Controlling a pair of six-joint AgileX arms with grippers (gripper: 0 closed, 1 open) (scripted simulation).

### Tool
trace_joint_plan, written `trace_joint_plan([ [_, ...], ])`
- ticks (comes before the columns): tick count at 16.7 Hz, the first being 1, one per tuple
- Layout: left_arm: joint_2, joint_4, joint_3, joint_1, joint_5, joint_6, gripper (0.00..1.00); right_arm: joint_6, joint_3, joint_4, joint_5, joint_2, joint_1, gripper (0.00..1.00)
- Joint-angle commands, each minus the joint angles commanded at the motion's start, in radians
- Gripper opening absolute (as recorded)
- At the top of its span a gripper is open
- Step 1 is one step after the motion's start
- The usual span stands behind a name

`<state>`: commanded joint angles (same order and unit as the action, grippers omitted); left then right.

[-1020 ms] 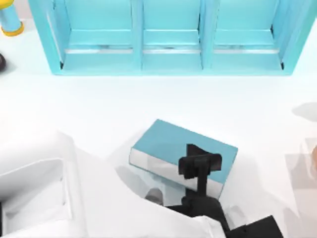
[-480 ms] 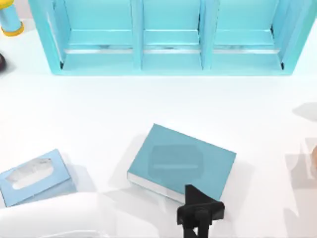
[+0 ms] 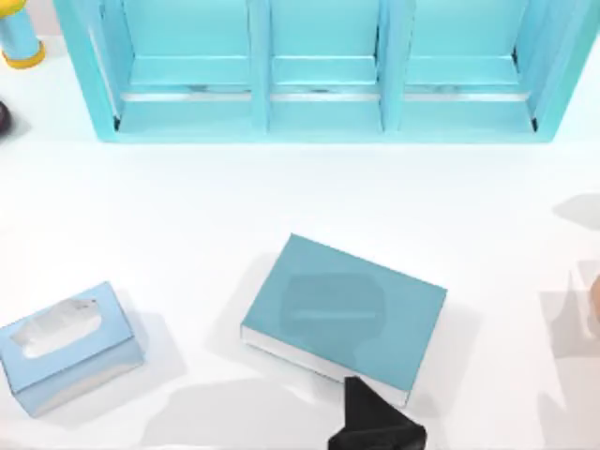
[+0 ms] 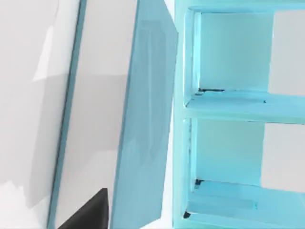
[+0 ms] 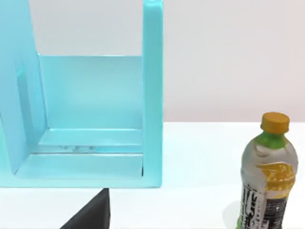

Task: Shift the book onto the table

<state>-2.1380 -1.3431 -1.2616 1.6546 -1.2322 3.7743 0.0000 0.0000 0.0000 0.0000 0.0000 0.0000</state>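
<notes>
Teal book [image 3: 345, 313] lying flat on the white bench [image 3: 187, 216], mid-bench.
Placement is judged done; a dark gripper [image 3: 375, 424] is seen at its 6 o'clock edge, jaw state untellable; retreat is called for.

The right wrist camera faces the teal-blue shelf unit [image 5: 86, 119], looking into one open bay with an upright end panel. A bottle [image 5: 267, 174] with a yellow cap stands upright on the white table [image 5: 200, 157], apart from that panel. A dark corner of the right gripper [image 5: 90, 214] shows near the camera.
</notes>
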Motion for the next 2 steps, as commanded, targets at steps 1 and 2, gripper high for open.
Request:
trace_joint_plan([
  [1,-0.001,-0.008,-0.002,0.002,0.0,0.008,1.0,0.0,0.0,0.0,0.0,0.0,0.0,1.0],
  [2,-0.001,-0.008,-0.002,0.002,0.0,0.008,1.0,0.0,0.0,0.0,0.0,0.0,0.0,1.0],
])
